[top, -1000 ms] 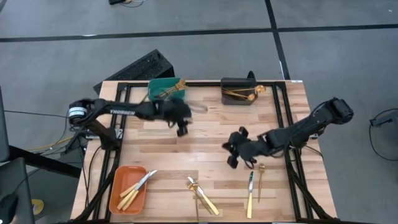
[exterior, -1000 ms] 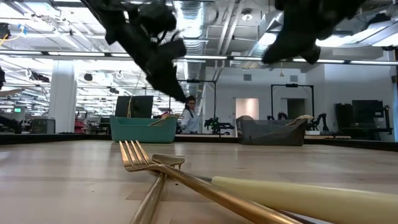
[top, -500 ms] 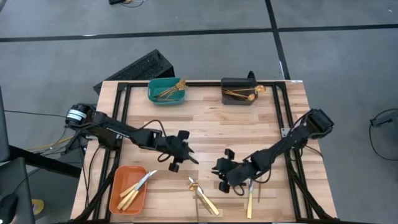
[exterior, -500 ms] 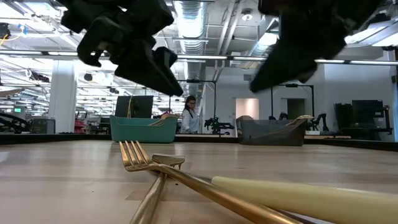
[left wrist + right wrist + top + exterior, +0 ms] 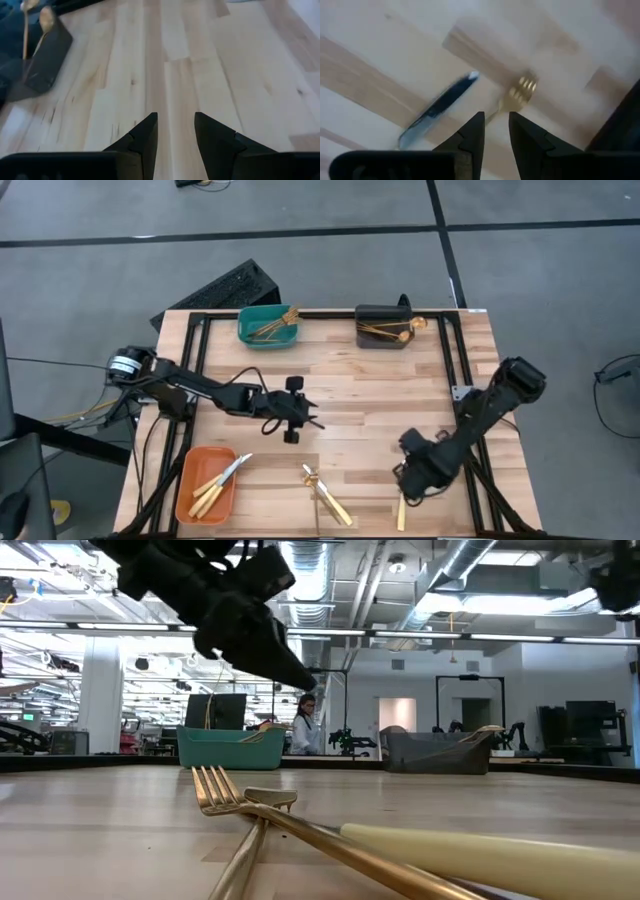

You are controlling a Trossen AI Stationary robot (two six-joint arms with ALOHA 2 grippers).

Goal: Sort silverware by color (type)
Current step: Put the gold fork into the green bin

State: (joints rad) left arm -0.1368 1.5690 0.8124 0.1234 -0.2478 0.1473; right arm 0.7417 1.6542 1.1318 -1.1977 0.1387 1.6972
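Observation:
My right gripper [image 5: 412,478] [image 5: 496,125] hangs open, fingers pointing down, over a silver-bladed knife [image 5: 440,107] and a gold fork [image 5: 520,90] that lie flat on the table near its front right. The fork's handle runs toward the gap between the fingers; nothing is held. Only the knife's handle end [image 5: 400,512] shows in the high view. My left gripper [image 5: 297,410] [image 5: 176,125] stands open over bare wood at the table's middle. Another fork [image 5: 240,800] and a cream-handled knife [image 5: 480,850] lie crossed near the front edge [image 5: 325,495].
At the far edge a teal bin [image 5: 268,326] holds forks and a dark grey bin [image 5: 384,327] holds spoons. An orange bin [image 5: 205,483] with knives sits at the front left. Black rails [image 5: 465,420] run along the table's sides. A person stands in the room behind [image 5: 303,725].
My left gripper has come away from the teal bin toward the table's middle and near side, then eased back a little. My right gripper has swung toward the near right edge, sunk and tipped to point down over the knife and fork. No silverware has moved.

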